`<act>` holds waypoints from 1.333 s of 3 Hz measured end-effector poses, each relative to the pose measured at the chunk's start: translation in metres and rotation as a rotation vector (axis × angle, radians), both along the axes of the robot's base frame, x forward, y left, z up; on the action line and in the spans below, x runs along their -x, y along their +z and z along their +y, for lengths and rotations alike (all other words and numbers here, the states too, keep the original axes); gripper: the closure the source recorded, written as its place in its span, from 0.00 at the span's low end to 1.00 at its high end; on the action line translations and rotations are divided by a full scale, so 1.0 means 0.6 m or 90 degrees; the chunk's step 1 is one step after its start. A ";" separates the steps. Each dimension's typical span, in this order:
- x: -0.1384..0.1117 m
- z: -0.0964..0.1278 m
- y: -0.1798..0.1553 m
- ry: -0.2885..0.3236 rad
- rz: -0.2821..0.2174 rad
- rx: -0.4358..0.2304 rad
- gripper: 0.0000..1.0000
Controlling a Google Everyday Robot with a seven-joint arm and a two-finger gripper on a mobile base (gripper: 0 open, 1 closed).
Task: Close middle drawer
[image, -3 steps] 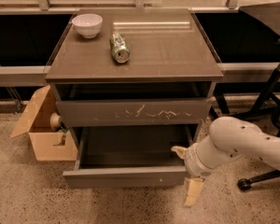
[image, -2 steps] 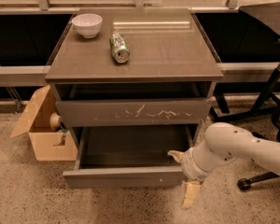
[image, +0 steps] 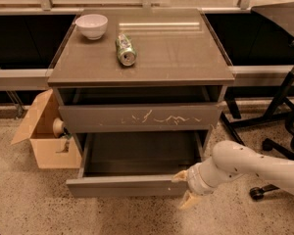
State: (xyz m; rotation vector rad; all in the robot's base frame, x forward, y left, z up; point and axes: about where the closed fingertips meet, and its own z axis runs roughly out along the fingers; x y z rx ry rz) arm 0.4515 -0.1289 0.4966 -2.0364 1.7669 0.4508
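The middle drawer [image: 127, 185] is pulled far out below the scratched drawer front [image: 139, 117]; its dark inside looks empty. Its plain grey front faces the floor edge. My gripper [image: 184, 188] is at the right end of that front, on a white arm coming in from the right. One pale finger [image: 180, 176] lies at the front's top edge and the other [image: 189, 200] hangs below it, so the fingers stand apart. They hold nothing.
A white bowl [image: 91, 25] and a can lying on its side [image: 125, 50] rest on the cabinet top [image: 186, 58]. An open cardboard box [image: 44, 136] stands on the floor at the left. Office chair legs [image: 274, 126] are at the right.
My arm has moved down, keeping the gripper at the right end of the drawer's front. The drawer is still as far out.
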 end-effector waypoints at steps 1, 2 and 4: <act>-0.018 0.008 -0.036 0.008 -0.001 -0.014 0.72; -0.036 0.015 -0.089 0.008 0.024 -0.012 1.00; -0.060 0.009 -0.126 -0.037 0.032 0.002 0.64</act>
